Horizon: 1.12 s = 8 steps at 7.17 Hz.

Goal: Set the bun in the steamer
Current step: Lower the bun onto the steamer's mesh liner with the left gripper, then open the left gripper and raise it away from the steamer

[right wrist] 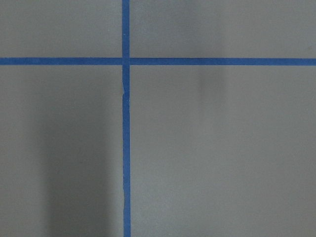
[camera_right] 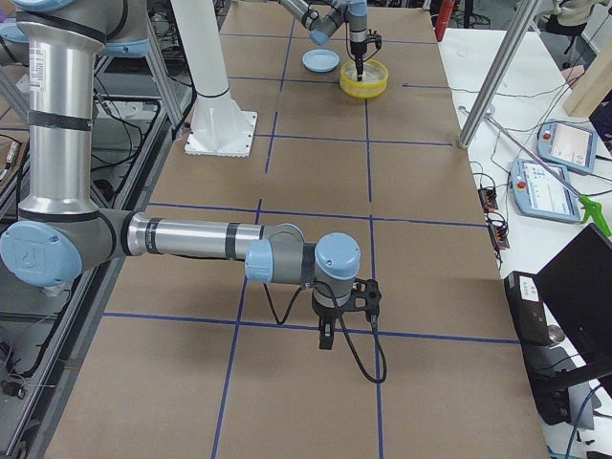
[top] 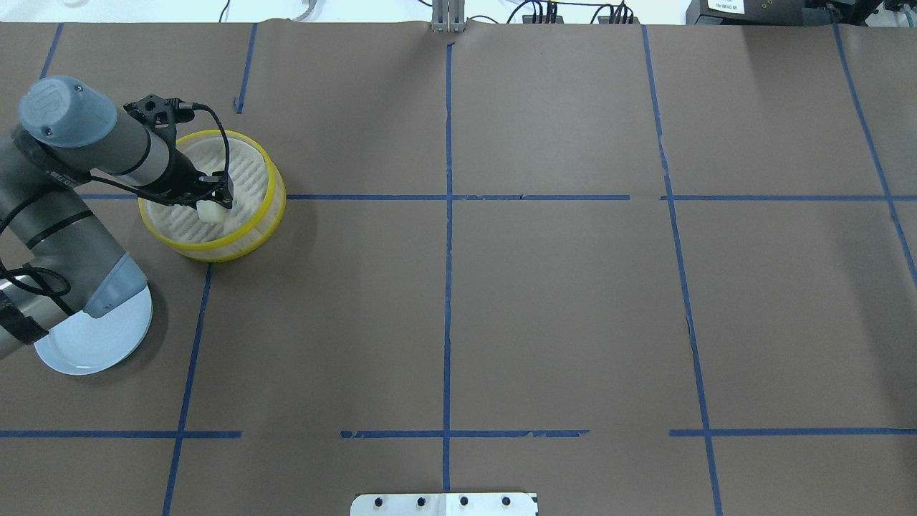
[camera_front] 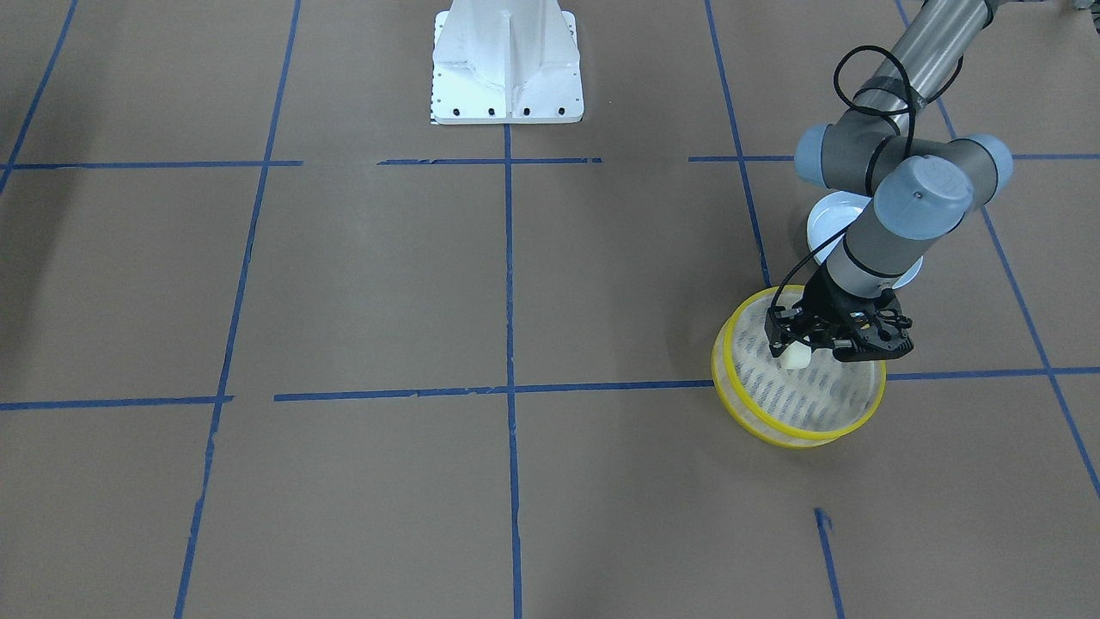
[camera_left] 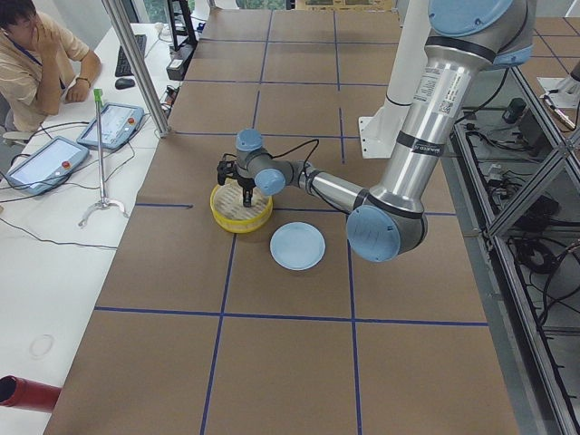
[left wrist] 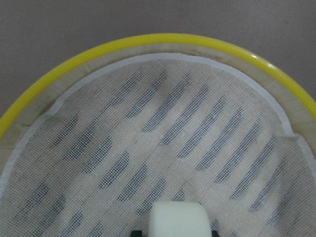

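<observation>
The steamer is a round basket with yellow rims and a slotted whitish floor, on the brown table on my left side; it also shows in the overhead view and fills the left wrist view. My left gripper reaches down inside the steamer, opening to let go of the small cream-white bun, just above the slotted floor or on it. My right gripper hangs low over bare table far from the steamer; it is fully open.
A pale blue plate lies beside the steamer, partly under my left arm. The white robot base stands at the table's middle edge. A person and tablets are at a side desk.
</observation>
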Each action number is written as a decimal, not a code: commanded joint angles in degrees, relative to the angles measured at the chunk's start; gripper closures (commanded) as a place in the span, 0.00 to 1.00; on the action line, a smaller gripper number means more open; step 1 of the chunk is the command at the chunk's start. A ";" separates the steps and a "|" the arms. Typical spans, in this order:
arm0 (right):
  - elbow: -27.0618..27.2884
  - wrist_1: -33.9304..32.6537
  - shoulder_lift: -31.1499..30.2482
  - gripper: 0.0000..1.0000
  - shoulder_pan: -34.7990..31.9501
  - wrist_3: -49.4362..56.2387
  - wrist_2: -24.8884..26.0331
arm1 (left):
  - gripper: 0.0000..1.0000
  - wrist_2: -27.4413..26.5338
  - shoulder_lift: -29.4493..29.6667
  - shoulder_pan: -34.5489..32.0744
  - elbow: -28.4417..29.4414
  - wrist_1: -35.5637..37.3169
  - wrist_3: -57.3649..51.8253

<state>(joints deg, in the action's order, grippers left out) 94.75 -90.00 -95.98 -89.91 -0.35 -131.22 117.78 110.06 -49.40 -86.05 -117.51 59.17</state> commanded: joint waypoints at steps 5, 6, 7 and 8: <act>0.00 0.09 0.00 0.00 0.00 0.00 0.00 | 0.01 4.88 -9.97 -11.37 -13.58 5.45 -15.49; 0.00 0.00 0.00 0.00 0.00 0.00 0.00 | 0.01 11.27 -15.79 -18.21 -15.19 5.36 -27.76; 0.00 0.00 0.00 0.00 0.00 0.00 0.00 | 0.01 13.50 -21.33 -25.06 -15.55 5.36 -39.54; 0.00 0.00 0.00 0.00 0.00 0.00 0.00 | 0.01 13.61 -26.25 -30.35 -15.64 5.88 -49.75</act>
<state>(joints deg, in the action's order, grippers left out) 94.74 -90.00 -95.98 -89.91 -0.35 -131.22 129.78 90.25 -72.59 -101.14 -112.05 22.67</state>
